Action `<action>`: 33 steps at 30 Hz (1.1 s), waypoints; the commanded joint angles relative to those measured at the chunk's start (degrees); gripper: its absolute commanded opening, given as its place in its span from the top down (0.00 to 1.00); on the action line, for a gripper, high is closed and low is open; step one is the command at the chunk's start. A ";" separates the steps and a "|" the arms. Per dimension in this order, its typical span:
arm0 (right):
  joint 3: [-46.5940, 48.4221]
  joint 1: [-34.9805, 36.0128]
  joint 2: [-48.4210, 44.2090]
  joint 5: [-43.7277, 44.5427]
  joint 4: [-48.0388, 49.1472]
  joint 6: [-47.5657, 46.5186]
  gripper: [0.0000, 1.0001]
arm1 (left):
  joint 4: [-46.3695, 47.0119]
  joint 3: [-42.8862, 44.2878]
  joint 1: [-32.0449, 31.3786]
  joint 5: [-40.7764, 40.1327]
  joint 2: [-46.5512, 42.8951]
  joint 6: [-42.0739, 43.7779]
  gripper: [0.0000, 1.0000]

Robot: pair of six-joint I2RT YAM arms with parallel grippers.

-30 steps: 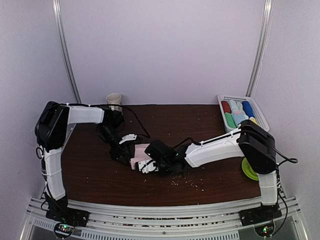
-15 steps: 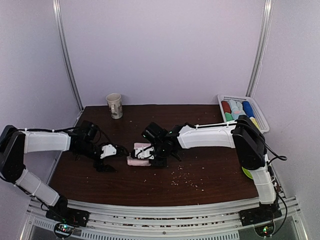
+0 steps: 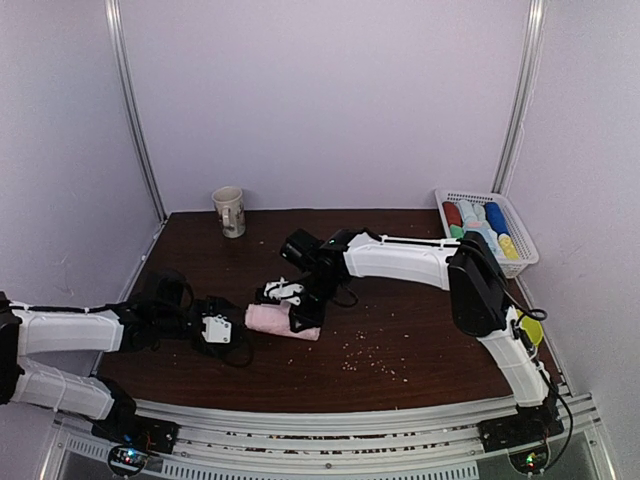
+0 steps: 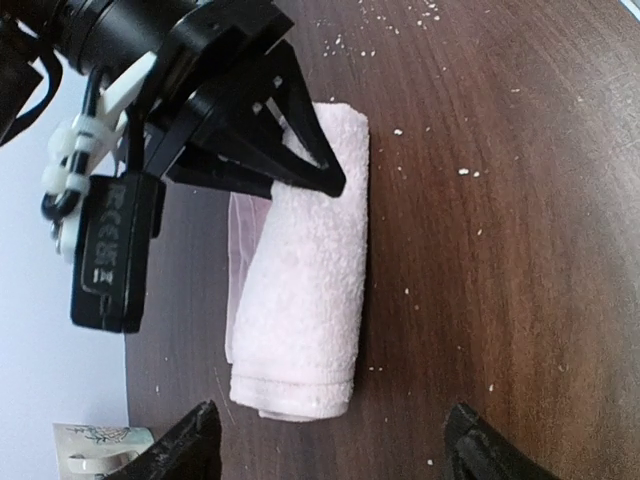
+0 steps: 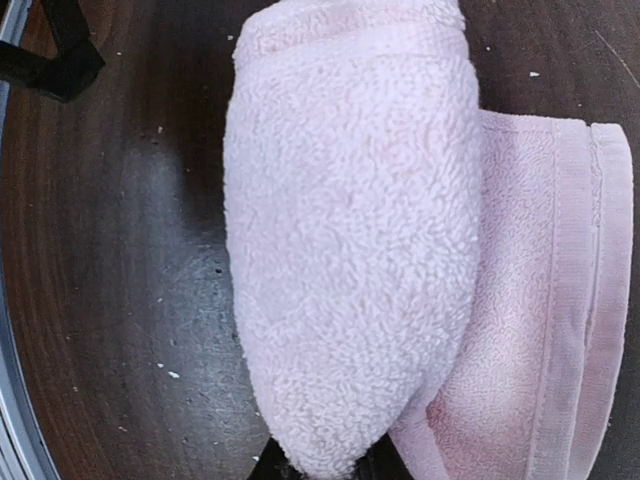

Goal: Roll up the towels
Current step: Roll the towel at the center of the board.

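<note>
Towel of pale pink (image 4: 300, 290) lies near the middle of the dark table (image 3: 420, 250), a little toward the near edge. It is rolled for most of its width, and a flat strip lies unrolled along one side of the roll.

The right gripper (image 4: 332, 182) comes down on one end of the roll. Its black fingers meet at their tips, and in the right wrist view the roll narrows toward them, so it seems clamped on the cloth.

The left gripper (image 4: 335, 452) is low over the table at the other end of the towel. Its two fingertips (image 4: 200, 445) stand wide apart, and the end of the roll is just in front of them, without touching.

A mug (image 3: 229, 211) stands at the far left of the table. A white basket (image 3: 520, 240) with coloured rolls (image 3: 470, 228) is at the far right corner. Small pale crumbs (image 3: 372, 362) are scattered on the wood near the towel.
</note>
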 commanded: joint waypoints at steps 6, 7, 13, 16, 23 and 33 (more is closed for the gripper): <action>-0.50 -1.08 3.70 -10.54 -6.88 7.82 0.92 | 10.94 -1.96 -9.20 -10.28 2.84 1.57 0.25; -0.51 -1.32 3.78 -11.26 -6.95 8.08 0.92 | 11.70 -1.90 -9.70 -11.04 3.19 1.35 0.25; -0.77 -2.58 4.41 -17.43 -7.10 9.43 0.92 | 15.11 -1.28 -12.31 -14.36 7.25 1.17 0.30; -0.77 -2.92 4.83 -18.63 -7.85 9.25 0.91 | 16.10 -0.12 -13.15 -15.59 10.02 0.98 0.31; -2.69 -3.47 4.92 -20.43 -7.99 8.88 0.90 | 19.60 1.41 -14.66 -19.15 14.61 0.20 0.36; -3.15 -4.27 5.89 -23.80 -7.99 8.79 0.88 | 22.26 2.70 -15.92 -21.93 18.33 -1.01 0.43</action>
